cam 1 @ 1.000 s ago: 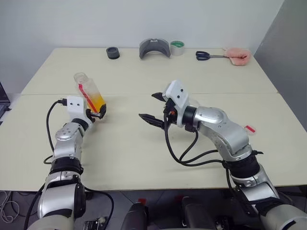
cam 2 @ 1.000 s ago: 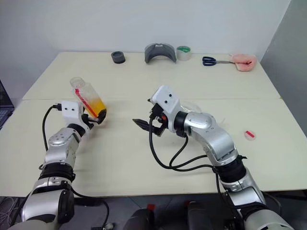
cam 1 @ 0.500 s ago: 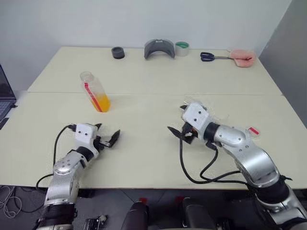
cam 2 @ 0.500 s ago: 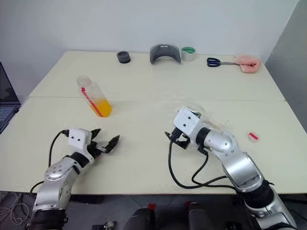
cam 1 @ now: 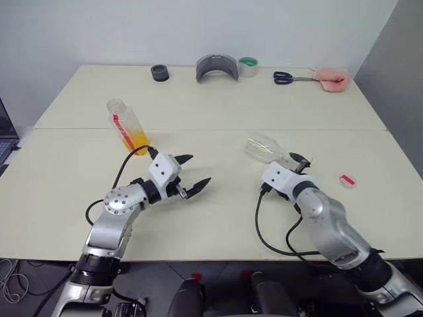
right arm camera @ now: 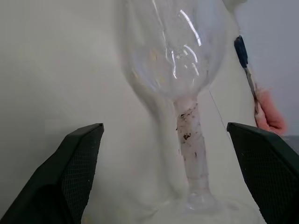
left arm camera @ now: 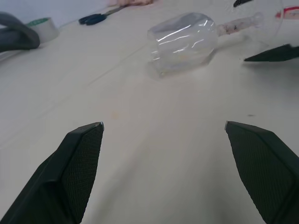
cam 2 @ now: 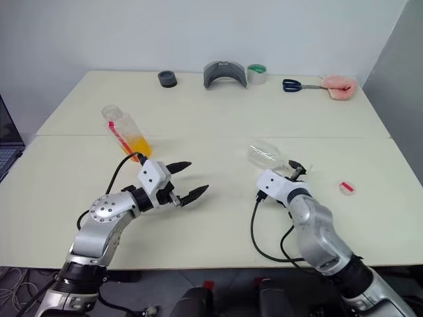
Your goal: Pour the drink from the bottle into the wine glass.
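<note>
On the pale table [cam 1: 198, 105], in the left eye view, the bottle [cam 1: 127, 127] stands tilted at centre left with its neck open, well apart from the left claw [cam 1: 187, 177], which hangs wide open and empty in the middle of the frame. The drink [cam 1: 137, 140] fills only the lower part of the bottle. At centre right the glass [cam 1: 266, 149] lies on its side, with the right claw [cam 1: 299, 162] at its stem end. A small red cap [cam 1: 347, 179] lies at the right edge of the table.

Seen from the right eye, the layout is the same: bottle at upper left, toppled glass at centre right, and at the far edge a black ring [cam 2: 168, 79], a grey holder [cam 2: 223, 72], tape [cam 2: 257, 74], scissors [cam 2: 295, 84] and a pink cloth [cam 2: 340, 84].

From the left wrist, that claw's fingers [left arm camera: 79, 158] are spread wide over bare table, the fallen glass lying ahead at upper centre.

From the right wrist, the fingers [right arm camera: 79, 163] stand wide either side of the stem without touching it; the bowl is clear and holds nothing, and the stem carries dark specks.

By my reading little is done: the cap is off, but nothing is poured. The glass needs standing upright, then the bottle must be taken and tipped over it.
</note>
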